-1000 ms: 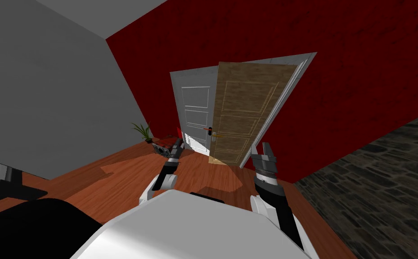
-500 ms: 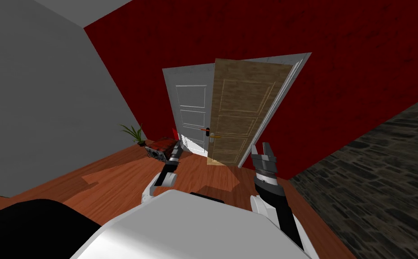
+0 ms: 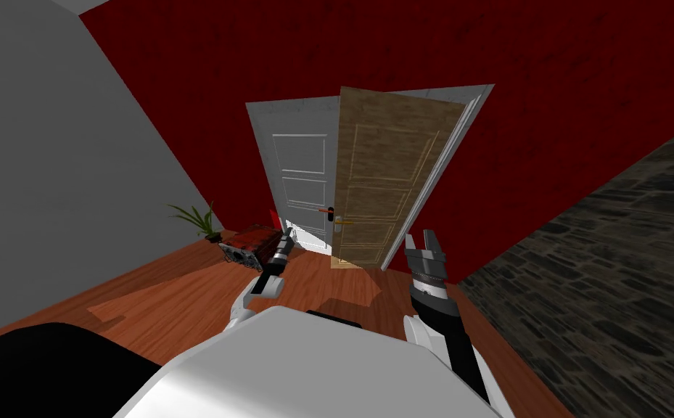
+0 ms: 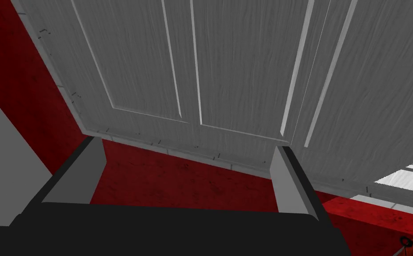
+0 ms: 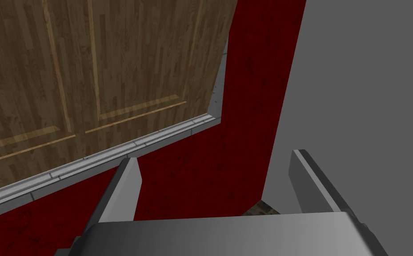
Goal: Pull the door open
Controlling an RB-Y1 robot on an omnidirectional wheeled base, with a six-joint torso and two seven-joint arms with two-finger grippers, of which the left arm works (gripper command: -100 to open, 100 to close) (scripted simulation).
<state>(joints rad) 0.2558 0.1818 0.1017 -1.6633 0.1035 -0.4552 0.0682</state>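
Red box (image 3: 247,245) lies near ajar wooden door (image 3: 382,181).

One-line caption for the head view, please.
Left tool and right tool, both open, face a part-open wooden door in a red wall.

Brown wooden door (image 3: 386,181), partly open.
It stands upright at centre in the head view, panelled, swung out of its grey frame (image 3: 435,174), brass lever handle (image 3: 347,220) low on its left edge.

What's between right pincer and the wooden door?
Nothing but bare floor, in the head view; the right pincer is open, short of the wooden door.
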